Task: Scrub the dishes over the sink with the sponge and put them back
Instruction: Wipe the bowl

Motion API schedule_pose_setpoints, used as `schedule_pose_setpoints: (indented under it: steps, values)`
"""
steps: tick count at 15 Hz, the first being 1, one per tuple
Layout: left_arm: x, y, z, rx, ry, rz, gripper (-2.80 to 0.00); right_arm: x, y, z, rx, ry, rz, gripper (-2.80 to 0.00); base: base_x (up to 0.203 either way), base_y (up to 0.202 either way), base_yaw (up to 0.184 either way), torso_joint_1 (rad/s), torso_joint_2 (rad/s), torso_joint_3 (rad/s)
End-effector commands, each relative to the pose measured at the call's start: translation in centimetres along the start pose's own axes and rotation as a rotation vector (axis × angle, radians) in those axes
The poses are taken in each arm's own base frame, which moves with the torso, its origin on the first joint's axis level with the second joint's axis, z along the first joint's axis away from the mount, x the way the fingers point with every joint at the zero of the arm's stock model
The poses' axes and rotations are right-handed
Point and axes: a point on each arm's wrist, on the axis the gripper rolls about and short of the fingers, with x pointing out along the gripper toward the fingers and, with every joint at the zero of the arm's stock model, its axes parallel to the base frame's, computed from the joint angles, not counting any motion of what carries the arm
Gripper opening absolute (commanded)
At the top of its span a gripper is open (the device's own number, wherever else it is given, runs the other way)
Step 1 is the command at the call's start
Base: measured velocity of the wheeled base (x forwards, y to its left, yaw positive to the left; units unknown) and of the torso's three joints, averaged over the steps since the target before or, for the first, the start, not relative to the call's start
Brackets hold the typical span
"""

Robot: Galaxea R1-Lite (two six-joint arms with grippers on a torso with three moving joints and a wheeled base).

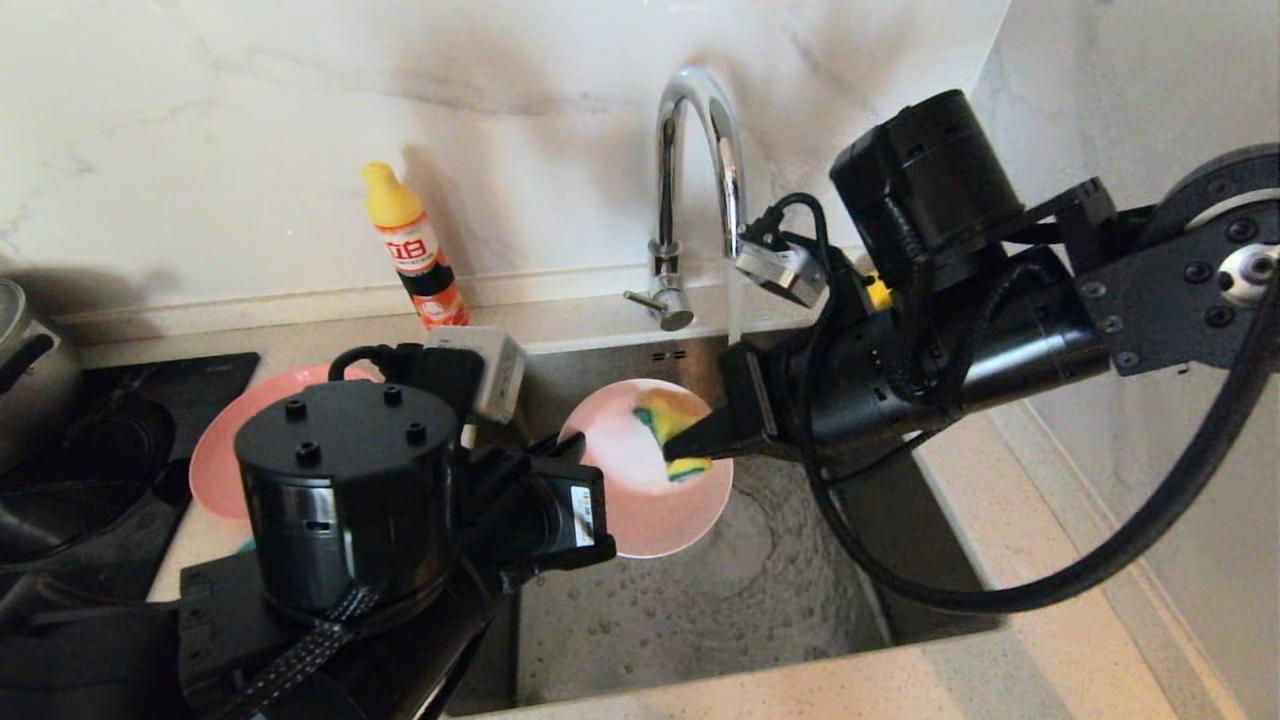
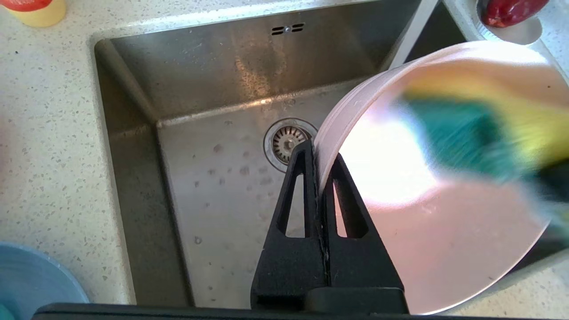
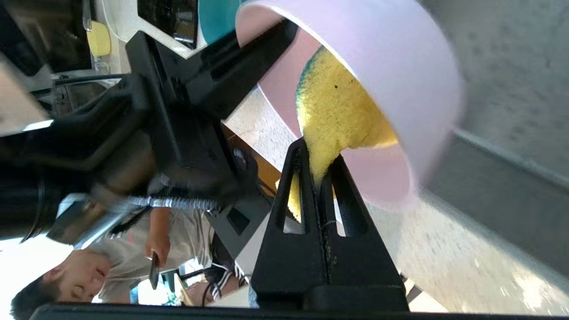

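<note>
Bowl: a pale pink, matte plastic bowl [image 1: 648, 480] sits near the middle of the head view, tipped on edge with its open side toward the camera, held above the basin.
Left gripper: the black left gripper [image 1: 572, 452], just left of centre in the head view, has its two fingers pinched tight on the bowl's left rim; the left wrist view shows the rim wedged between the fingers at lower centre [image 2: 316, 178].
Sponge: a small floppy yellow sponge with a thin green scouring layer [image 1: 672, 428] lies against the inside of the bowl, at its upper right part in the head view.
Right gripper: the black right gripper [image 1: 700, 440] enters from the right of the head view with its fingers clamped on the sponge; in the right wrist view the yellow foam [image 3: 338, 120] bulges out from between the closed fingertips into the bowl.
Sink: a square brushed stainless-steel basin [image 1: 700, 600] fills the lower centre of the head view, with water drops on its floor; its round drain strainer [image 2: 288, 141] shows at the centre of the left wrist view.
Tap: a chrome gooseneck tap [image 1: 695, 170] stands at upper centre, a thin stream of water falling just right of its base.
Plate: a salmon-pink plastic plate [image 1: 225, 445] lies on the counter at left, partly hidden behind the left arm.
Bottle: an orange and white detergent bottle with a yellow cap [image 1: 415, 250] stands against the wall at upper left.
</note>
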Motion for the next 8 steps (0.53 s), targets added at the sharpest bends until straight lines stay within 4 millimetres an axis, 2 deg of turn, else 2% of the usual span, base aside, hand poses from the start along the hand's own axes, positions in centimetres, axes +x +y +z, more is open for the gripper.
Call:
schedule_pose_setpoints:
  steps: [1, 5, 8]
  values:
    - [0.0, 0.1, 0.0, -0.004, -0.004, 0.007, -2.80, -1.7, 0.4, 0.0, 0.001, -0.019, 0.003, -2.80, 0.000, 0.000, 0.000, 0.000, 0.00, 0.000]
    - [-0.2, 0.2, 0.2, -0.008, -0.011, 0.009, -2.80, -3.0, 0.0, -1.2, 0.020, 0.014, -0.020, -2.80, 0.000, 0.000, 0.000, 0.000, 0.00, 0.000]
    - [-0.2, 0.2, 0.3, -0.009, -0.012, 0.011, -2.80, -2.9, -0.8, -2.8, 0.037, 0.062, -0.043, -2.80, 0.000, 0.000, 0.000, 0.000, 0.00, 0.000]
